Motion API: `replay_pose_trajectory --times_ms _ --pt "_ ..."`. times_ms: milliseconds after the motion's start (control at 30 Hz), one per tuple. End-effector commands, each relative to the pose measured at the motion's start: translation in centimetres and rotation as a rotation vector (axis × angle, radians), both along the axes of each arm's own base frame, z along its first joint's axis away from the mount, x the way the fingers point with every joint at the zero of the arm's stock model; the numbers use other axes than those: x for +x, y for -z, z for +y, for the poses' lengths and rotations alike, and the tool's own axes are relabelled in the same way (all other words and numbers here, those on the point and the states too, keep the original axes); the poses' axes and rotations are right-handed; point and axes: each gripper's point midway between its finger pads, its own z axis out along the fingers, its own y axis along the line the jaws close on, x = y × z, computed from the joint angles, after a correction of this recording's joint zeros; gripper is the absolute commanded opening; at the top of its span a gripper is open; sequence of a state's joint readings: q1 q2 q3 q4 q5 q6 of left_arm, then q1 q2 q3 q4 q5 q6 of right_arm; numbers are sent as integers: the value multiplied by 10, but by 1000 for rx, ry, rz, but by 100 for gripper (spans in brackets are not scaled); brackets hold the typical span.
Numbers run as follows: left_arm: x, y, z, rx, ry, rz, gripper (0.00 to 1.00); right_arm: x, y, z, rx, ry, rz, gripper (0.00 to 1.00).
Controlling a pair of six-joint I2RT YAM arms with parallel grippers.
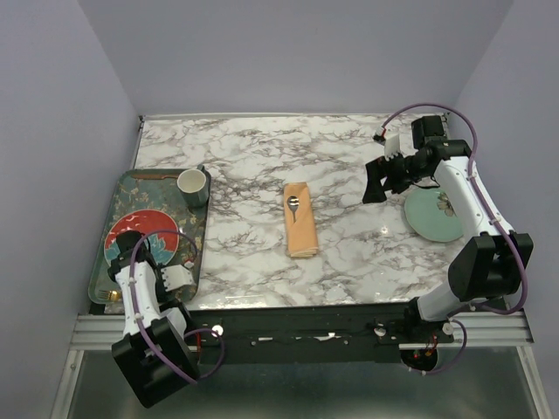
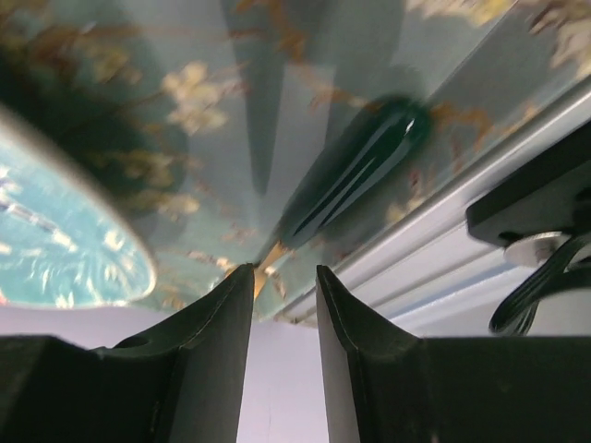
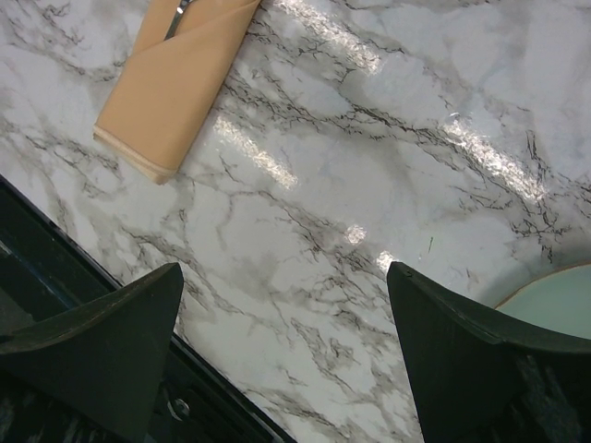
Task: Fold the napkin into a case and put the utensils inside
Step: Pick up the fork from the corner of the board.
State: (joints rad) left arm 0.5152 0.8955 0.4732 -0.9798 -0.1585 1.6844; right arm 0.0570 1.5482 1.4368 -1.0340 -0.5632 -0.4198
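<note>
1. Case [image 1: 301, 229]: a narrow peach-orange folded napkin lying flat at mid-bench [image 1: 244, 157], its long axis running away from the arm bases. A utensil head [image 1: 294, 202] lies on its far half.
2. Tray [image 1: 122, 188]: well left of the case, carrying a red plate [image 1: 144, 229] and a cup [image 1: 192, 185].
3. Left hand [image 2: 284, 272]: low over the tray's near edge, left of the case. Its fingers stand narrowly apart with a clear gap between them. A green-handled utensil [image 2: 360, 166] lies on the tray just beyond the tips, its gold neck pointing toward the gap.
4. Right hand [image 3: 284, 269]: raised over bare bench right of the case, fingers spread wide and holding nothing.
5. Pale green plate [image 1: 432, 218]: right of the case, near the right hand.
</note>
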Motion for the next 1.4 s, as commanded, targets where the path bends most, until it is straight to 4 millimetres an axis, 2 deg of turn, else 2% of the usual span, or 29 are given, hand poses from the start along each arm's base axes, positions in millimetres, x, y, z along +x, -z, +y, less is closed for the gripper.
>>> replay_pose_trajectory --times_ms 0,433,567,667,700,800,1000,1267,1367 --pt "2 13 -6 -36 63 4 43 -1 -6 -3 -6 13 5 100" --pt "12 36 -12 -75 164 -5 43 3 -12 -8 -34 17 1 100" --pt "12 36 -21 -111 200 -13 36 4 -13 -9 -40 16 3 100" --pt "18 27 -30 -153 221 -52 26 4 -13 -7 -35 14 9 100" --pt "21 23 -30 -150 229 -72 20 4 -13 -7 -33 17 11 100" --pt "26 14 -32 -147 245 -109 11 5 -12 -6 -26 17 13 100" --pt "41 -10 -31 -128 260 -200 1 7 -13 -3 -10 20 15 100" --pt "67 -46 -39 -128 325 -352 0 6 -14 -1 2 24 23 100" --pt "74 -58 -40 -150 285 -399 0 6 -16 -1 2 24 22 100"
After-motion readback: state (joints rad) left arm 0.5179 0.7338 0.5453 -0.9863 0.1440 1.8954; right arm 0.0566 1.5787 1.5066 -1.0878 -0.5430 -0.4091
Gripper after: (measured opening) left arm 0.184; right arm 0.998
